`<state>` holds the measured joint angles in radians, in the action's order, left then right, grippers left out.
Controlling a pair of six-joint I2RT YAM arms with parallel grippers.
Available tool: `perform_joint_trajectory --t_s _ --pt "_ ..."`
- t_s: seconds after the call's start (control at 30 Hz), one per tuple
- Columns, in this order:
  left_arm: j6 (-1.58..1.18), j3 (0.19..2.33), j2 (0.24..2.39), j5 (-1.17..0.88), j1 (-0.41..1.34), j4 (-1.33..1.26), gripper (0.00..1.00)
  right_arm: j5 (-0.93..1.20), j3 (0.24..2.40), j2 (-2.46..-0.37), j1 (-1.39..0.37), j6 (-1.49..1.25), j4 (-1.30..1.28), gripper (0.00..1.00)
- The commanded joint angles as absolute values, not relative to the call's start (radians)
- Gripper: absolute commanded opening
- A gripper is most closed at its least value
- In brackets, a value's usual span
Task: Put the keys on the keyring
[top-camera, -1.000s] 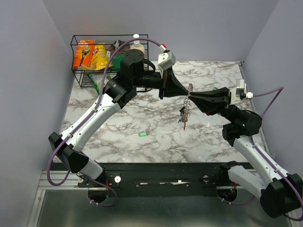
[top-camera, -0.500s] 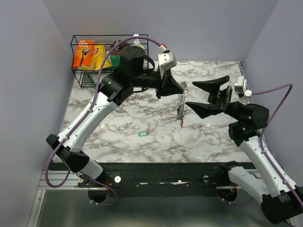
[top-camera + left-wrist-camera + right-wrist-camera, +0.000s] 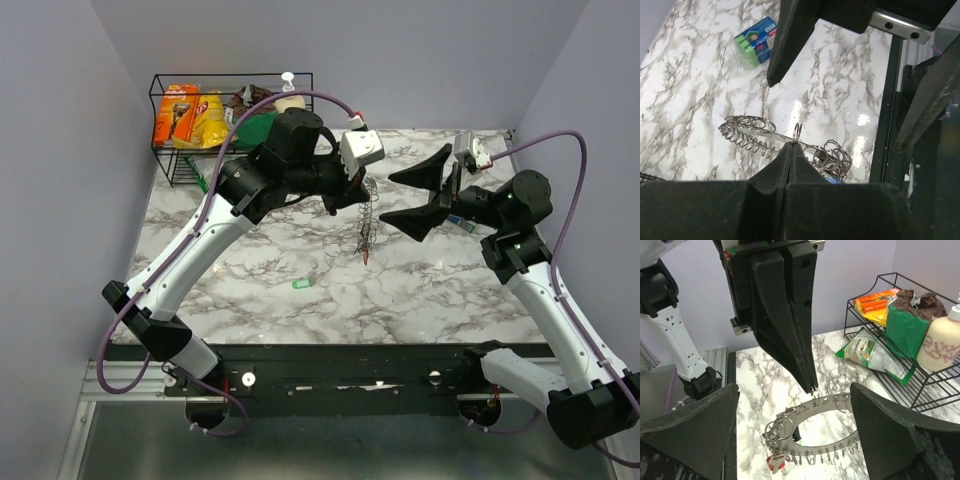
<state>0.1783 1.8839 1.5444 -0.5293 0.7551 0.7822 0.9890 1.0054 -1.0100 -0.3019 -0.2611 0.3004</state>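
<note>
The keyring (image 3: 366, 222), a flat metal hoop crowded with small split rings, hangs from my left gripper (image 3: 360, 189) above the table's middle. In the left wrist view the left gripper (image 3: 791, 147) is shut on one small ring of the keyring (image 3: 752, 131), and a blue key (image 3: 834, 179) shows just behind the fingers. A red key (image 3: 774, 461) dangles from the keyring (image 3: 840, 402) at its lowest point. My right gripper (image 3: 387, 198) stands wide open just right of the keyring, touching nothing. A green key (image 3: 302, 284) lies loose on the marble.
A black wire basket (image 3: 165, 100) with snack packets and a lotion bottle stands at the back left; it shows on the right in the right wrist view (image 3: 875, 285). A green and blue packet (image 3: 756, 41) lies on the table.
My right gripper has let go of the keyring and opened wide. My left gripper has carried the hanging keyring a little left and down.
</note>
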Motion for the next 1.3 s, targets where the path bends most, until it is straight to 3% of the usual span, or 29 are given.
perform_joint_trajectory --t_s 0.0,0.17,0.4,0.5,1.03,1.17,1.27 --pt "0.222 1.856 1.500 -0.425 0.765 0.772 0.00 1.003 1.029 -1.008 -0.305 -0.206 0.215 1.00" --pt "0.250 1.850 1.499 -0.443 0.769 0.782 0.00 1.035 1.046 -1.040 -0.307 -0.175 0.180 0.96" --pt "0.273 1.844 1.500 -0.498 0.769 0.792 0.00 1.115 1.078 -1.103 -0.307 -0.176 0.140 0.63" --pt "0.278 1.844 1.499 -0.503 0.770 0.792 0.00 1.109 1.065 -1.106 -0.307 -0.175 0.141 0.56" --pt "0.268 1.848 1.499 -0.571 0.770 0.776 0.00 1.106 1.042 -1.138 -0.307 -0.232 0.221 0.45" --pt "0.265 1.845 1.499 -0.578 0.770 0.772 0.00 1.114 1.040 -1.141 -0.307 -0.238 0.222 0.39" --pt "0.261 1.839 1.493 -0.587 0.770 0.761 0.00 1.114 1.040 -1.150 -0.307 -0.256 0.229 0.27"
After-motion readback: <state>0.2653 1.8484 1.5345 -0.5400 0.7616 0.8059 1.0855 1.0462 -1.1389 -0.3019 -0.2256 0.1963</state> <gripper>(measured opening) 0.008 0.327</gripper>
